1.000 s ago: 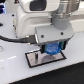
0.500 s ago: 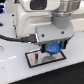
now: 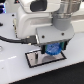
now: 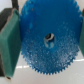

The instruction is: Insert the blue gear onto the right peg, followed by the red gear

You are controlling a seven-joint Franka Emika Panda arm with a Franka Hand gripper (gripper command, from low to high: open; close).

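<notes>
One blue gear (image 4: 48,40) fills the wrist view, its hub hole at centre, with the pincer (image 3: 52,50) pinching it: green pads (image 4: 10,42) press its rim at nine and three o'clock. In the exterior view the gear (image 3: 52,49) hangs just above the silver-grey plate (image 3: 37,59) with its black border, over the plate's three o'clock end. Against half a second ago, nothing has visibly shifted. Only one peg can be made out. Above, the arm's wrist (image 3: 59,34) points straight down at the table (image 3: 15,70).
</notes>
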